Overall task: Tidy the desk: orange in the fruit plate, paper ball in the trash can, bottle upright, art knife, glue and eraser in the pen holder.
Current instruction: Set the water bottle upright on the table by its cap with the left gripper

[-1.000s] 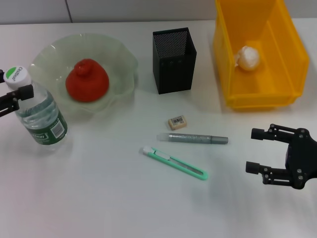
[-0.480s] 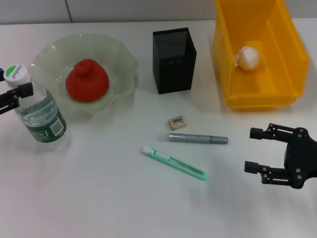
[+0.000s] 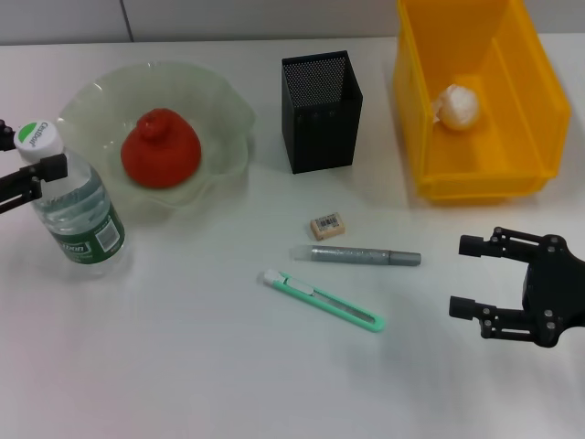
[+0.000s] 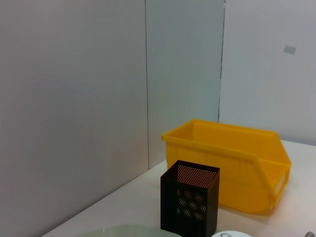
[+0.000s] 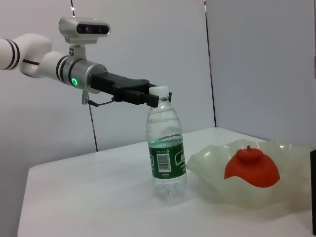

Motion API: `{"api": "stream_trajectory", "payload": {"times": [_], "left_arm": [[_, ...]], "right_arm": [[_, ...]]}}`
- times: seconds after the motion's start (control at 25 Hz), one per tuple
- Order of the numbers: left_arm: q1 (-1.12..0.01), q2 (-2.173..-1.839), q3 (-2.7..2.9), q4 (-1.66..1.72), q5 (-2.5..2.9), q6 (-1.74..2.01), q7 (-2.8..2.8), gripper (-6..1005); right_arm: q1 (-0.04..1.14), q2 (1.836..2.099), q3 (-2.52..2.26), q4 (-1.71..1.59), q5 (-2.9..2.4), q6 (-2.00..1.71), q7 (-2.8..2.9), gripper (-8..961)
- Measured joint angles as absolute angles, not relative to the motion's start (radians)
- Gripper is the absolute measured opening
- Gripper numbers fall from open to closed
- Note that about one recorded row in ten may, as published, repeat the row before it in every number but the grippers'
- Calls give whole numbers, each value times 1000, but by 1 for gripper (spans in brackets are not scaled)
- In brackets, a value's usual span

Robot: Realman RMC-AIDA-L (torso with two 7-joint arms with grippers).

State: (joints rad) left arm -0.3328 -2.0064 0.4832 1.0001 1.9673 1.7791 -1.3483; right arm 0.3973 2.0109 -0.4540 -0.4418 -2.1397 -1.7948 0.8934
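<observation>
The water bottle (image 3: pixel 78 208) stands upright at the table's left, and also shows in the right wrist view (image 5: pixel 167 153). My left gripper (image 3: pixel 26 163) is shut on its neck just under the white cap (image 3: pixel 37 137); the right wrist view shows this left gripper (image 5: pixel 149 97). The orange (image 3: pixel 162 148) lies in the pale green plate (image 3: pixel 228 101). The paper ball (image 3: pixel 457 107) lies in the yellow bin (image 3: pixel 548 101). The eraser (image 3: pixel 326 226), grey glue stick (image 3: pixel 356 255) and green art knife (image 3: pixel 322 300) lie on the table in front of the black mesh pen holder (image 3: pixel 320 110). My right gripper (image 3: pixel 463 276) is open and empty, right of the glue.
The left wrist view shows the pen holder (image 4: pixel 190 205) and yellow bin (image 4: pixel 232 168) against a grey wall. The table's far edge runs just behind the plate and the bin. Bare white table lies along the front.
The bottle's cap has shifted slightly right with my left gripper, so the bottle stands straighter. My right gripper has barely moved.
</observation>
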Motion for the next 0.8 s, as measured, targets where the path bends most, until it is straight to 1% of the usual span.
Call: {"api": "stream_trajectory", "payload": {"times": [0.4,0.8], "left_arm": [[-343,-1994,485,959,1983,1764,-1337,501],[-348,-1993,485,952,2001,1743,-1335,507]], "right_arm": [[397,2013,-453,-442,-2136,-1795,901,764],[399,2013,-454,-442,-2135,-1795,903,764]]}}
